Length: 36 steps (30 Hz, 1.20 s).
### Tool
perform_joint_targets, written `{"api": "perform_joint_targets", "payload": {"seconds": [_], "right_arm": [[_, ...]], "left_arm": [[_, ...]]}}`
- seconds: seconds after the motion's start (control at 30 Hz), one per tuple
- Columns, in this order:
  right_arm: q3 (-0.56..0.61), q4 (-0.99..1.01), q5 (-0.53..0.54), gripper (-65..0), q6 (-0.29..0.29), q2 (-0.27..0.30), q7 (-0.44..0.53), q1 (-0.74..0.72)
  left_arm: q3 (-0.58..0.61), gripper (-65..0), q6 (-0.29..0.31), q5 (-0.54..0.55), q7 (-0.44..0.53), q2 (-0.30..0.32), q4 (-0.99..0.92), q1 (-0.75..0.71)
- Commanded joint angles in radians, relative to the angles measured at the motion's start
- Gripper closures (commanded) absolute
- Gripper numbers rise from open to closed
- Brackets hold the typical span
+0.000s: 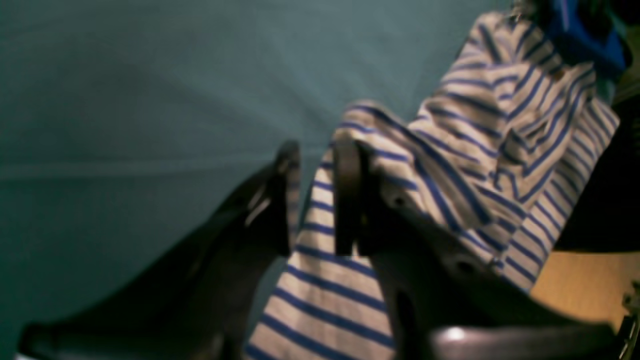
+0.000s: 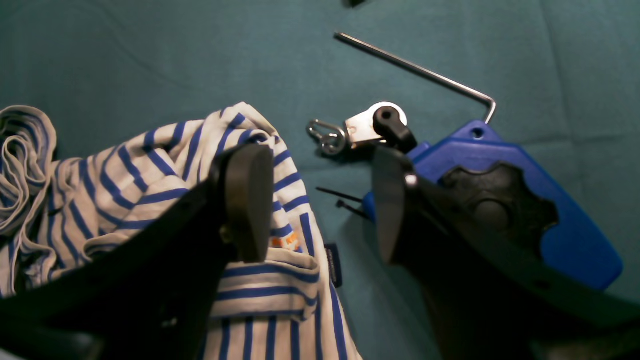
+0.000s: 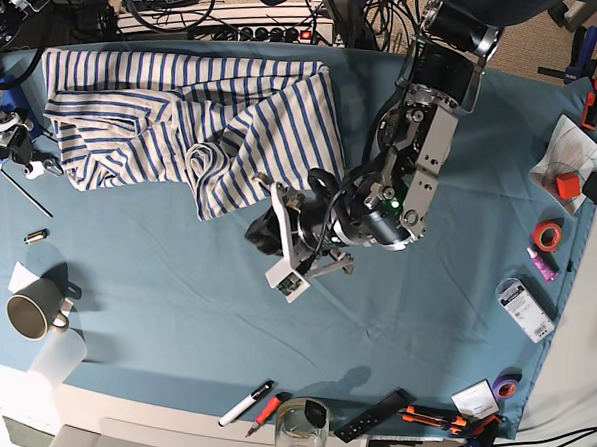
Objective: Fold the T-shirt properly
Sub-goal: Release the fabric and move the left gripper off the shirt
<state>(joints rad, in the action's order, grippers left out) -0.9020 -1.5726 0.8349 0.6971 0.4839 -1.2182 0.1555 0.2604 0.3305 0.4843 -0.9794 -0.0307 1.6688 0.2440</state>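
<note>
The white T-shirt with thin blue stripes (image 3: 174, 122) lies crumpled at the table's back left. In the left wrist view my left gripper (image 1: 317, 200) is slightly open above the T-shirt (image 1: 470, 150), holding nothing. In the base view the left gripper (image 3: 264, 230) sits at the shirt's lower right edge. My right gripper (image 2: 320, 205) is open, one finger over the T-shirt (image 2: 150, 180) near its dark blue neck label (image 2: 334, 265), the other over a blue clamp (image 2: 575, 235). In the base view the right gripper (image 3: 5, 136) is at the shirt's left end.
A teal cloth (image 3: 174, 307) covers the table. A hex key (image 2: 415, 70) and a metal shackle (image 2: 327, 136) lie beside the clamp. A mug (image 3: 31, 312), markers (image 3: 254, 403) and a glass (image 3: 303, 429) stand along the front edge. Tape rolls (image 3: 548, 235) and small items sit at the right.
</note>
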Motion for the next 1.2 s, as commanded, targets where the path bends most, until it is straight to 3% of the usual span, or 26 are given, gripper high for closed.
{"api": "perform_joint_targets", "payload": {"seconds": [0.0,0.23,0.37,0.47,0.7,0.9,1.07,1.17], "right_arm": [[-0.008,-0.017,0.014,-31.6,0.001,0.028,0.026,-0.009],[-0.008,-0.017,0.013,-31.6,0.001,0.028,0.026,-0.009],[-0.008,-0.017,0.013,-31.6,0.001,0.028,0.026,-0.009],[-0.008,-0.017,0.013,-31.6,0.001,0.028,0.026,-0.009],[-0.008,-0.017,0.013,-31.6,0.001,0.028,0.025,-0.008],[-0.008,-0.017,0.013,-31.6,0.001,0.028,0.025,-0.009],[-0.008,-0.017,0.013,-31.6,0.001,0.028,0.025,-0.009],[-0.008,-0.017,0.013,-31.6,0.001,0.028,0.025,-0.009]], "left_arm": [[-0.001,-10.9,0.003,0.018,0.027,-0.023,0.02,0.022],[0.089,-10.9,0.002,-0.068,0.126,-0.064,0.018,0.023],[0.177,-10.9,-0.09,-0.124,0.139,-0.064,0.018,0.023],[0.227,-10.9,-0.125,-0.171,0.143,-0.08,0.018,0.023],[0.297,-10.9,-0.125,-0.206,0.173,-0.126,0.017,0.025],[0.302,-10.9,-0.132,-0.238,0.18,-0.126,0.017,0.025],[0.284,-10.9,-0.133,-0.394,0.231,-0.126,0.009,0.025],[0.237,-10.9,-0.132,-0.412,0.267,-0.126,-0.016,0.025]]}}
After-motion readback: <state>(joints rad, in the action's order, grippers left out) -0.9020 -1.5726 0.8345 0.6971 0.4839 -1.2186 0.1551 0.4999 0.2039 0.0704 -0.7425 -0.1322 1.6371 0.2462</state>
